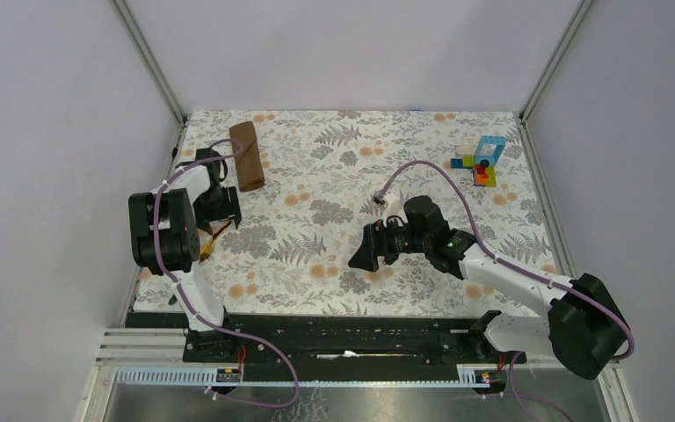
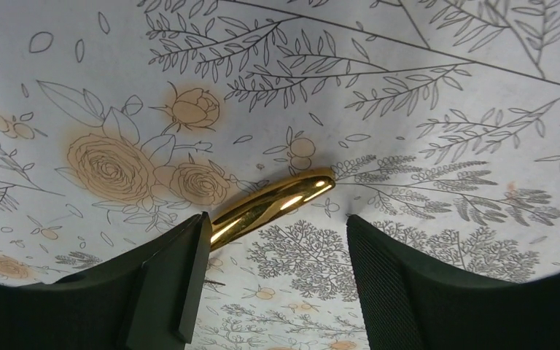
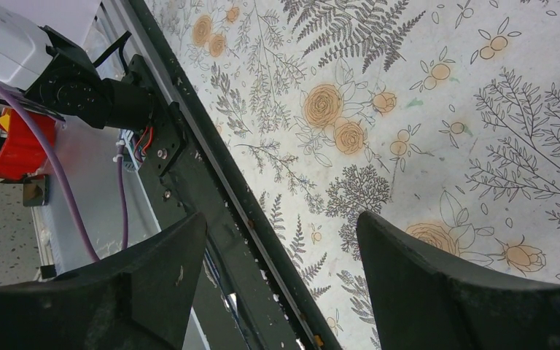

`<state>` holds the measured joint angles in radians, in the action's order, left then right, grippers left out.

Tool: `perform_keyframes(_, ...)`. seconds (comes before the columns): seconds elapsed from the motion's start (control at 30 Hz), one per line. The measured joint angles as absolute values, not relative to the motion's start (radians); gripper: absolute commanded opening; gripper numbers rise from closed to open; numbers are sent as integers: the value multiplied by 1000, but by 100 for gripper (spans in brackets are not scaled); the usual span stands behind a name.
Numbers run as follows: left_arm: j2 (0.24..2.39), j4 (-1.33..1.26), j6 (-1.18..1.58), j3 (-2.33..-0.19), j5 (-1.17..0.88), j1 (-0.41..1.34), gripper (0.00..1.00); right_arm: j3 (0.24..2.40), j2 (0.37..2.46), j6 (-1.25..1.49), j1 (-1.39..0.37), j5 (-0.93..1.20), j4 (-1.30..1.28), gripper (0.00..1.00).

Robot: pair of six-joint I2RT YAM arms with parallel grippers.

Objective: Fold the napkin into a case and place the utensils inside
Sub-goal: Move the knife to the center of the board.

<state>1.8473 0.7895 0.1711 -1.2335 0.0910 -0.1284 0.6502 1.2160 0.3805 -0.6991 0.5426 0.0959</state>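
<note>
Top external view: plain brown fabric napkin [image 1: 247, 156], folded into a narrow strip, at upper left on grey-and-orange floral table covering [image 1: 334, 176]. Just below it, left gripper [image 1: 220, 217] over a thin yellow-orange utensil [image 1: 212, 239]. Right gripper [image 1: 362, 252] near centre.

Left wrist view: fingers parted around shiny golden utensil handle [image 2: 273, 200], close beside left-hand finger, not clamped.

Right wrist view: fingers spread wide, nothing between, only floral covering and black table edge beyond.
</note>
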Motion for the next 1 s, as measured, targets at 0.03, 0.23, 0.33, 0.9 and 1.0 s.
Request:
perform_keyframes(0.03,1856,789,161,-1234,91,-128,72,648,1212,381,-699,543,96,82)
perform_keyframes(0.23,1876,784,123,-1245,102,-127,53,646,1208,381,-699,543,96,82)
perform_keyframes(0.33,1890,794,103,-1262,99,-125,52,646,1208,381,-699,543,96,82)
perform_keyframes(0.9,1981,815,33,-1383,33,-104,40,646,1208,381,-699,542,96,82)
perform_keyframes(1.0,2000,815,33,-1410,25,-97,39,646,1208,381,-699,542,96,82)
